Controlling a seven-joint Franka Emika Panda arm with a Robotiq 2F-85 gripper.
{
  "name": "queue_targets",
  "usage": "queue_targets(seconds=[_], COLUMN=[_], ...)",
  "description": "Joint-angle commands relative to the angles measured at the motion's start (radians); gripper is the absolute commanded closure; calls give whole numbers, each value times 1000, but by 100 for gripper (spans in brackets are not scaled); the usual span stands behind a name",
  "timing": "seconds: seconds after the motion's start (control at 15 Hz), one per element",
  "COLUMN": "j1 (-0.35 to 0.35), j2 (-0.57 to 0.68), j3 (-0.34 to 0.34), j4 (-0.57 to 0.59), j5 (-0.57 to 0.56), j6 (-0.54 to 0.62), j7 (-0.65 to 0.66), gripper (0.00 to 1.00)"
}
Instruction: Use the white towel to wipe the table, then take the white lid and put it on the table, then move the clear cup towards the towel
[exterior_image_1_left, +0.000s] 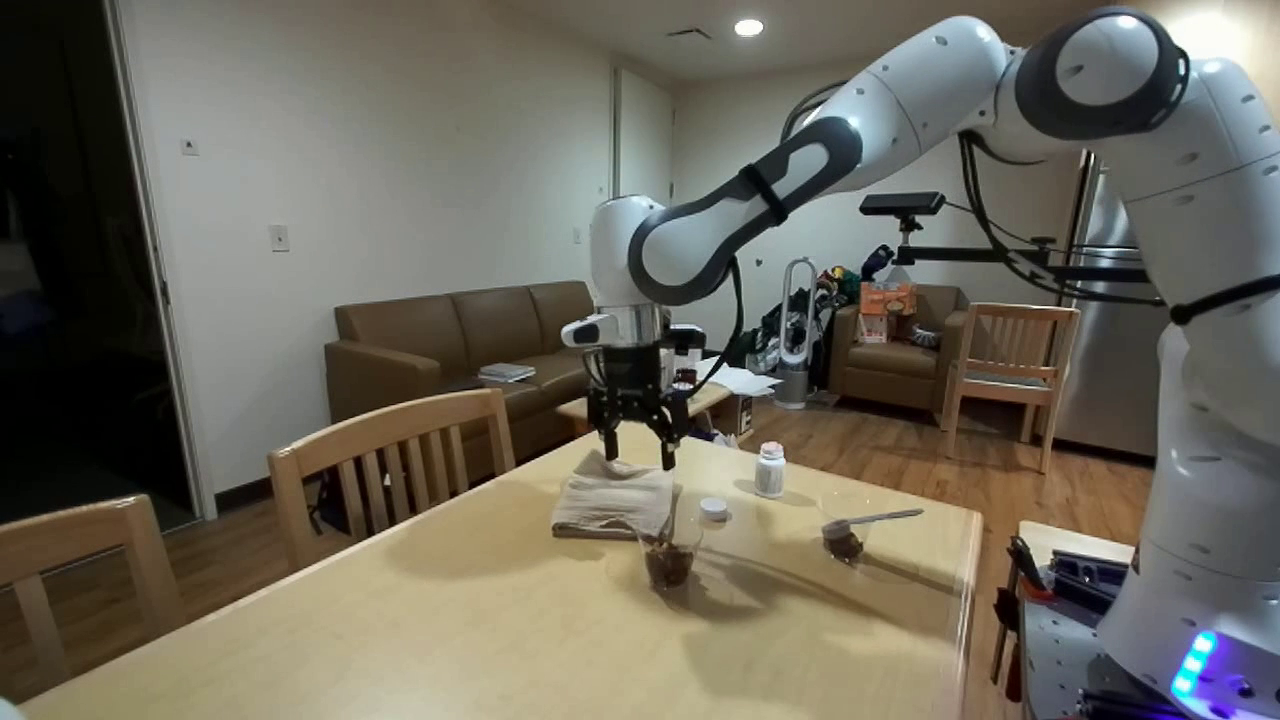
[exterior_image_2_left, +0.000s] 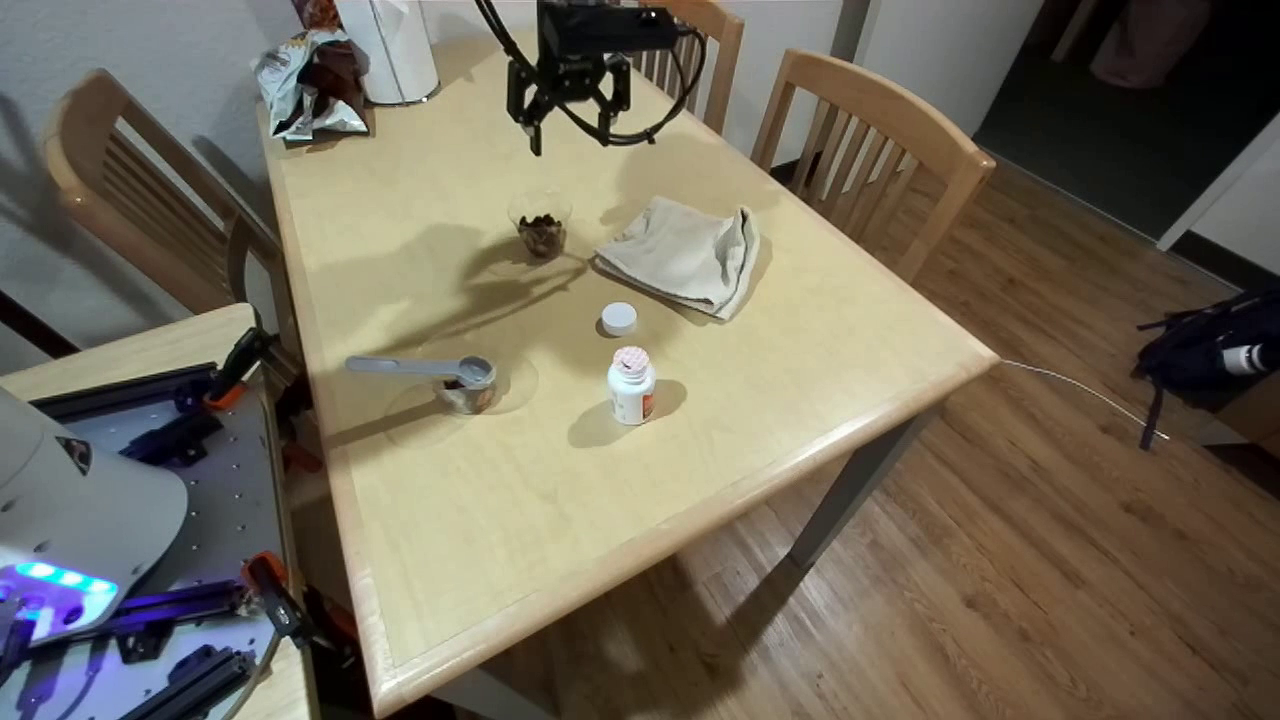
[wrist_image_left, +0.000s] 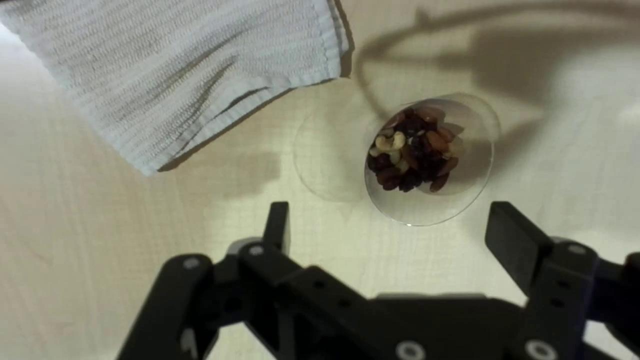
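The white towel (exterior_image_1_left: 612, 498) lies folded on the table (exterior_image_1_left: 450, 630); it also shows in an exterior view (exterior_image_2_left: 685, 255) and in the wrist view (wrist_image_left: 200, 65). A clear cup (exterior_image_2_left: 543, 236) of nuts and dried fruit stands upright beside the towel, apart from it; it also shows in the wrist view (wrist_image_left: 425, 155). The white lid (exterior_image_2_left: 619, 319) lies flat on the table between towel and bottle. My gripper (exterior_image_1_left: 639, 455) is open and empty, high above the table. In the wrist view, the cup's rim shows just beyond and between the open fingertips (wrist_image_left: 390, 225).
A white bottle (exterior_image_2_left: 631, 386) without a cap stands near the lid. A second clear cup (exterior_image_2_left: 467, 396) with a grey scoop (exterior_image_2_left: 400, 366) across it stands nearer the robot base. A foil bag (exterior_image_2_left: 315, 85) and paper roll (exterior_image_2_left: 400, 50) stand at the table's far end. Wooden chairs (exterior_image_1_left: 400, 460) border the table.
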Motion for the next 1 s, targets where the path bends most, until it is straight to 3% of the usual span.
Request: queue_targets(seconds=[0.0,0.47,0.93], j1=[-9,-44,-67], j2=[-109,-290,-407], j3=[-13,-55,-93], j4=[-91,-318,-523], j5=[-10,61,215], j6=[-1,90,230], j7=[86,285,369], gripper=[0,0,0])
